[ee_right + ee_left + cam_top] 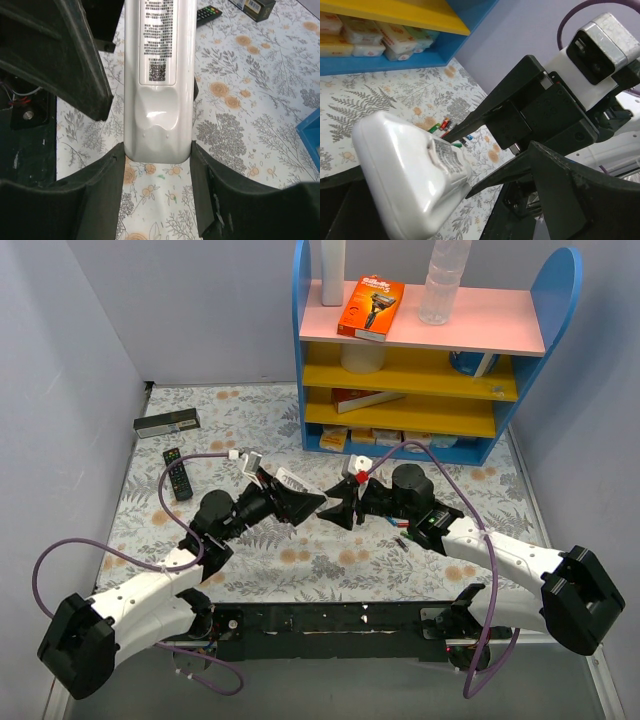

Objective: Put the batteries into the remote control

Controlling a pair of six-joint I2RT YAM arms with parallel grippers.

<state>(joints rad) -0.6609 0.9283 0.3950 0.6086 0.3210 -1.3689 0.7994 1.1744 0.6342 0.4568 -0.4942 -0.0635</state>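
A floral-clothed table point(330, 565) is seen, with a blue shelf point(304, 360) at its far side. Above the middle, the remote control point(159, 75) is held label-up (print and code are plainly shown). One end is clamped between the right gripper's point(158, 150) fingers. The left gripper's point(308, 506) jaws are spread wide around the other end. The batteries point(442, 126) lie on the cloth beneath the right arm.

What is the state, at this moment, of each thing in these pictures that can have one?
white remote: lifted off the table, held at one end, label side showing
right gripper: shut on the white remote
left gripper: open
batteries: lying loose on the table, not loaded
black remote: lying flat, untouched
bottle: upright on the top shelf
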